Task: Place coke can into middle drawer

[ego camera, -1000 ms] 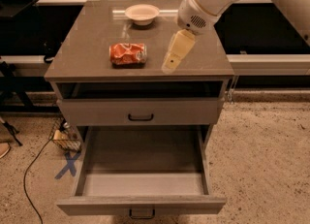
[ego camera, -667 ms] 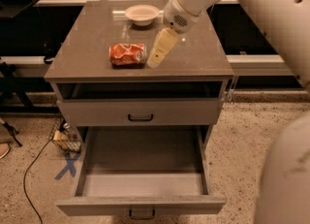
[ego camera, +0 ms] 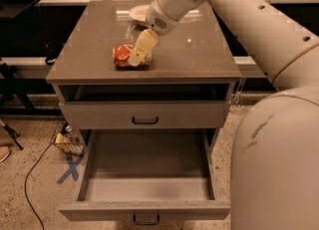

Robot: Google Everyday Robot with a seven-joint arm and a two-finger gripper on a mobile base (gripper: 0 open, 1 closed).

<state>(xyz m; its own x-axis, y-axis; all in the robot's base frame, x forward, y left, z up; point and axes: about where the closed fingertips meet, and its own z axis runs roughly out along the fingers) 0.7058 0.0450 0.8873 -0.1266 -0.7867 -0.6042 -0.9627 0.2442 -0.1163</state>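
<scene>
The coke can (ego camera: 124, 56) lies on its side on the cabinet top (ego camera: 199, 57), left of centre. The gripper (ego camera: 138, 54) is at the can's right end; whether it grips cannot be told. Below, the middle drawer (ego camera: 149, 189) stands pulled out.

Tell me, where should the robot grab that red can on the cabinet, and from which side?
Across its middle, from above, I'd say. The coke can appears to lie on its side on the cabinet top, so its long flanks are exposed. The gripper hangs right over it.
</scene>
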